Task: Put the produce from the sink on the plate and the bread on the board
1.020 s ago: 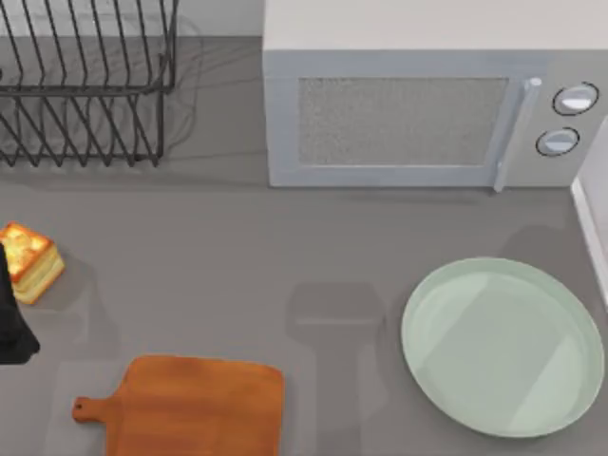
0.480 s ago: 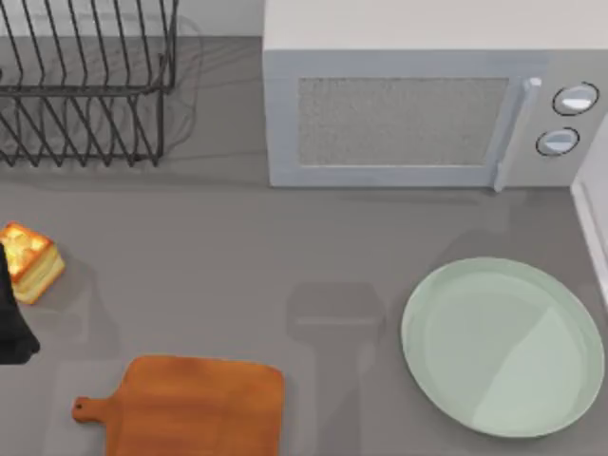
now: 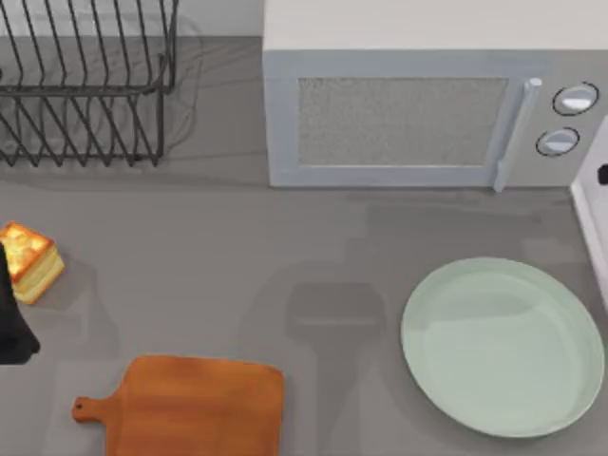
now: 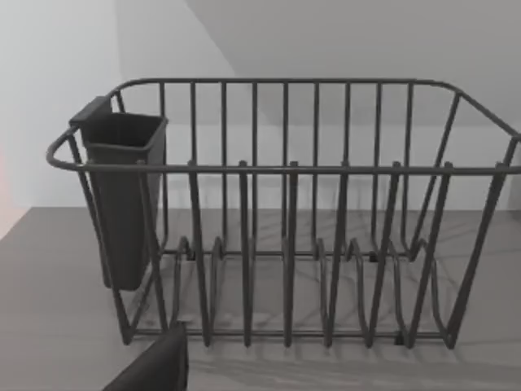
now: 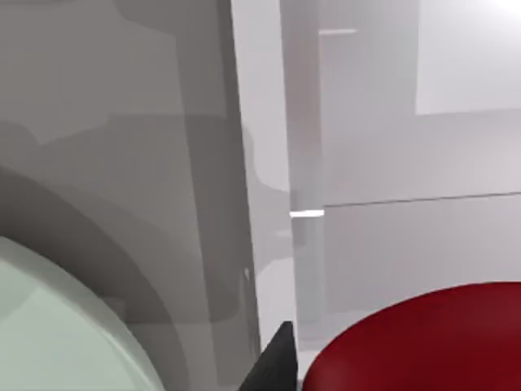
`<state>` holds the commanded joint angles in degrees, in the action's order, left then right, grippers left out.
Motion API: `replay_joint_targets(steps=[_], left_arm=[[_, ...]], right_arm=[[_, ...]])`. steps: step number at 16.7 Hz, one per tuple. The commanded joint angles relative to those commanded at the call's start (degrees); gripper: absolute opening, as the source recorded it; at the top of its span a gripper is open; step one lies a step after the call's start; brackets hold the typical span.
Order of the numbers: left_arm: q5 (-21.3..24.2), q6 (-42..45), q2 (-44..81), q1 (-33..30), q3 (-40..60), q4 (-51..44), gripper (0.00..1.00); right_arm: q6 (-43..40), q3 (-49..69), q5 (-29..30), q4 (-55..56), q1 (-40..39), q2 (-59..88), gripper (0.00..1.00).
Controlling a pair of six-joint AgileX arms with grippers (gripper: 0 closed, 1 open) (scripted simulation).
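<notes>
The bread (image 3: 28, 258), a small chunk with a toasted golden top, lies on the counter at the far left. My left arm (image 3: 9, 328) sits parked just beside it. The orange-brown board (image 3: 190, 404) lies at the front left, bare. Over at the right, the pale green plate (image 3: 502, 347) holds nothing. The glossy red produce (image 5: 423, 346) looms close in the right wrist view, by the pale sink wall (image 5: 269, 163), with one dark fingertip (image 5: 273, 362) against its side. A dark bit of my right gripper (image 3: 602, 174) shows at the right edge, over the sink's rim (image 3: 587, 214).
A white microwave (image 3: 408, 114) stands at the back, middle to right. A black wire dish rack (image 3: 81, 85) with a dark cutlery holder (image 4: 122, 195) fills the back left. Bare grey counter lies between board and plate.
A dark bit of my right gripper has come into view at the right edge, and a broad shadow has spread over the counter in front of the microwave. The bread, board and plate have not moved.
</notes>
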<state>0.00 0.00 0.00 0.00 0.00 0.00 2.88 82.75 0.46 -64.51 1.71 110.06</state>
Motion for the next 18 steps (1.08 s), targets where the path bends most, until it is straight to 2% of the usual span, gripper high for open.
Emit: replay_joint_targets(steps=[6,11,14,18], left_arm=[[0.0,0.0,0.0,0.0,0.0,0.0,1.0],[0.0,0.0,0.0,0.0,0.0,0.0,1.0],[0.0,0.0,0.0,0.0,0.0,0.0,1.0],[0.0,0.0,0.0,0.0,0.0,0.0,1.0]], right_arm=[[14.0,-5.3,0.1,-4.1,-14.7,-7.2,0.0],[22.5,-6.2,-0.3,-4.6,-25.4,-11.0,0.0],[25.1,-6.1,-0.4,-4.4,-28.8,-12.1,0.0],[25.4,-6.0,-0.5,-4.3,-29.3,-12.2,0.0]])
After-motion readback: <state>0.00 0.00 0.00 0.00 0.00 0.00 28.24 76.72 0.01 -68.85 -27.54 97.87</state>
